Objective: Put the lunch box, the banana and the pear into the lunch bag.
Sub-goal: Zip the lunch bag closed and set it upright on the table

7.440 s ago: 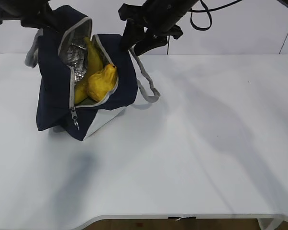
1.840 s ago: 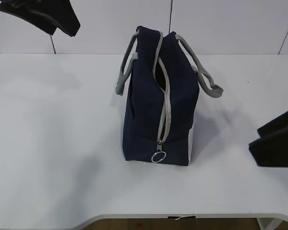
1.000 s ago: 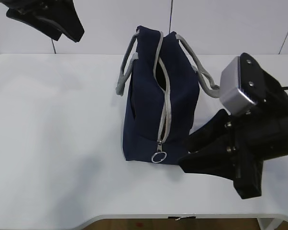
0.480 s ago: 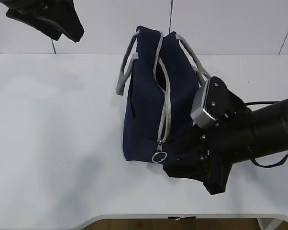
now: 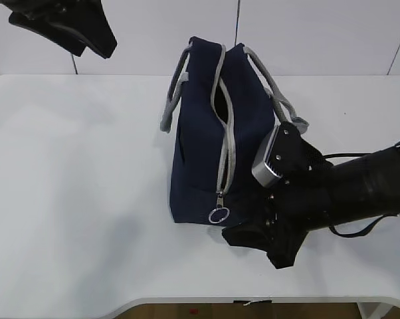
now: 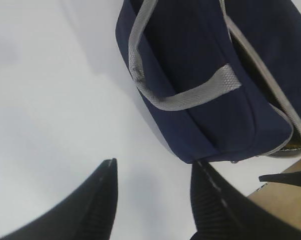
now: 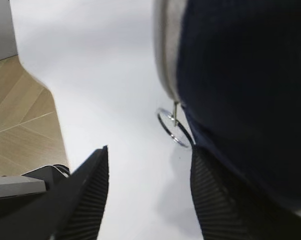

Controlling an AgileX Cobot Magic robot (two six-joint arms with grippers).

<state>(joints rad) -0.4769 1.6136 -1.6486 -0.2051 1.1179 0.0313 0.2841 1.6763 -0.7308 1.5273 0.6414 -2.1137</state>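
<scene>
The navy lunch bag [image 5: 200, 153] stands upright mid-table, its grey zipper partly parted near the top and its ring pull [image 5: 218, 214] hanging at the front bottom. The lunch box, banana and pear are out of view. My right gripper [image 5: 245, 236] is open and low on the table, beside the bag's front right corner. In the right wrist view it [image 7: 150, 150] is empty, with the ring pull [image 7: 173, 128] just beyond its fingertips against the bag [image 7: 240, 70]. My left gripper [image 5: 87, 33] hangs high at the back left, open and empty [image 6: 154, 164], away from the bag [image 6: 200, 75].
The bag's grey strap handles [image 5: 280, 100] droop to both sides. The white table's front edge [image 5: 187, 302] is close below the right gripper. The wooden floor [image 7: 15, 115] shows past the edge.
The bag, earlier held up open with banana and pear showing, now stands on the table. My right arm has swung in from the right to the bag's front corner. The left arm has moved aside and opened its gripper.
</scene>
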